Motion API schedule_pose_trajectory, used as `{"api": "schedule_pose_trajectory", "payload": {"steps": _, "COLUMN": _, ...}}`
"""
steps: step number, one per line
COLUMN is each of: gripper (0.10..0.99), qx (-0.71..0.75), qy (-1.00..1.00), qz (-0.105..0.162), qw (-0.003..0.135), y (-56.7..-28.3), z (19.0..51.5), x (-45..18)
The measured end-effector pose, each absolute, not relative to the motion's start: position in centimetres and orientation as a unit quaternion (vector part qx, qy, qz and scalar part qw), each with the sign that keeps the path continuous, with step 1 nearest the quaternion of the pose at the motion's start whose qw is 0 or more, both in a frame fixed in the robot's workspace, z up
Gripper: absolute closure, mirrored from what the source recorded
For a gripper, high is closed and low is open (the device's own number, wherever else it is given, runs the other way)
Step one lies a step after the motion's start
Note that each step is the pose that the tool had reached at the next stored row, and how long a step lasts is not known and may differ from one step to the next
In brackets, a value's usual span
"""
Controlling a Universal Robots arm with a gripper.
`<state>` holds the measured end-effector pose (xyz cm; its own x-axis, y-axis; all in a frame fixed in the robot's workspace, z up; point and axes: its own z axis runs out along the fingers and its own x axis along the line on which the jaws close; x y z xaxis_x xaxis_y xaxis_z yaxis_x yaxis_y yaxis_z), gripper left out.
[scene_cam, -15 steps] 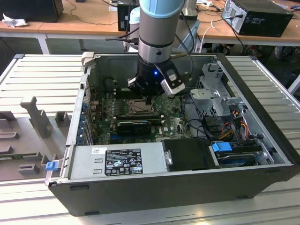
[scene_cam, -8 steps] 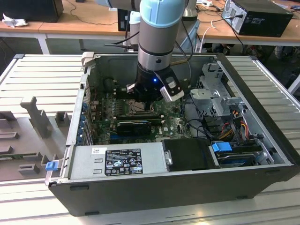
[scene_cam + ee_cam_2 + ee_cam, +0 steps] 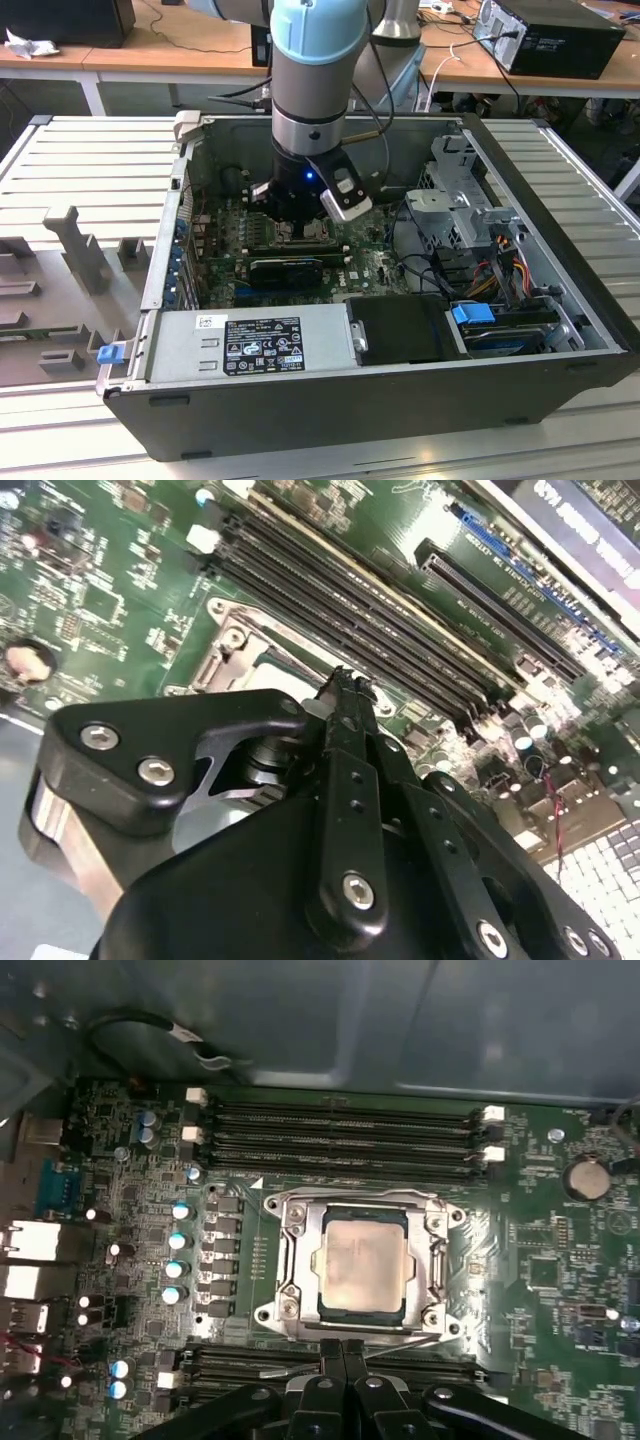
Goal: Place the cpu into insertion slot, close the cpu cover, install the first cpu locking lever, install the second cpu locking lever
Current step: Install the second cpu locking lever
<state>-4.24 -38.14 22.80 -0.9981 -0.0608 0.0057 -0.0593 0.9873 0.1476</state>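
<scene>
In the first wrist view the cpu (image 3: 362, 1260) lies flat and square inside the insertion slot (image 3: 300, 1305), and the cpu cover (image 3: 432, 1250) is folded down around it, its window framing the pale metal top; so the first two steps look done. Of the locking levers, a thin silver rod (image 3: 395, 1338) runs along the socket's edge nearest the pincer (image 3: 344, 1358), but whether it is hooked under its catch I cannot tell, so I judge the lever work unfinished or at least unconfirmed. The pincer's black fingers (image 3: 331, 1370) stand pressed together with no gap and nothing visibly held, their tips just beside that edge of the cover. In the second wrist view the fingertips (image 3: 345, 695) sit right over the silver frame of the socket (image 3: 232, 645), close against it. In the exterior view the arm reaches straight down into the open computer case (image 3: 520, 360), the pincer (image 3: 300, 225) low over the motherboard (image 3: 365, 262). Close around the socket stand the long black memory slots (image 3: 340, 1130) on one side and more slots near the fingers, a row of capacitors (image 3: 180, 1250), and a coin battery (image 3: 586, 1178) farther off. In the case, the power supply (image 3: 250, 340), drive cage (image 3: 460, 190) and loose cables (image 3: 420, 265) crowd the board's edges, leaving the arm little sideways room.
</scene>
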Motion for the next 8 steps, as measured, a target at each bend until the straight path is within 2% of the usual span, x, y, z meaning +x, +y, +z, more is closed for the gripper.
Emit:
{"api": "schedule_pose_trajectory", "payload": {"steps": 3, "gripper": 0.98, "qx": 0.033, "qy": -0.997, "qz": -0.075, "qw": 0.005, "y": -38.14, "z": 22.17, "x": -4.27}}
{"api": "schedule_pose_trajectory", "payload": {"steps": 8, "gripper": 0.98, "qx": 0.034, "qy": -0.995, "qz": -0.092, "qw": 0.005, "y": -38.62, "z": 22.09, "x": -5.06}}
